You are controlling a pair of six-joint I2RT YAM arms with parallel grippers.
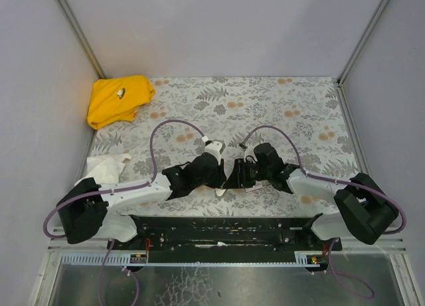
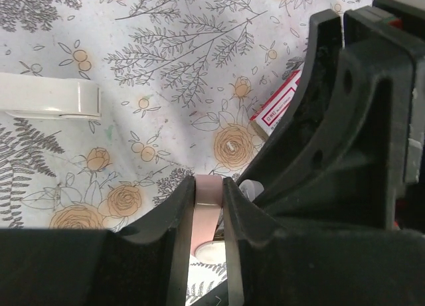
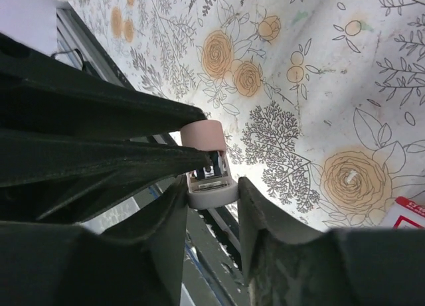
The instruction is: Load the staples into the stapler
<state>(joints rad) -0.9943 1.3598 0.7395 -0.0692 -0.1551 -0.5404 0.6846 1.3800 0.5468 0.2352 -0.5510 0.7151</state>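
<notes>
Top view: left fingers (image 1: 212, 174) and right fingers (image 1: 234, 176) meet over the near middle of the table (image 1: 299, 110).
Left wrist: left fingers clamp the stapler (image 2: 206, 216) by its pink body; the box (image 2: 277, 108) lies near.
Right wrist: right fingers flank its white end; whether they pinch it cannot be told.
Staples: no strip visible.
Advice: brace the body and open the magazine fully before fetching a strip.

Seen from above, the stapler (image 1: 220, 192) is almost wholly hidden between the left gripper (image 1: 218, 178) and the right gripper (image 1: 234, 178), with only a pale sliver showing. The right gripper hides most of the red-and-white box (image 2: 277, 108) in the left wrist view, and the right wrist picture's edge cuts it off. The staples are too small to make out.
</notes>
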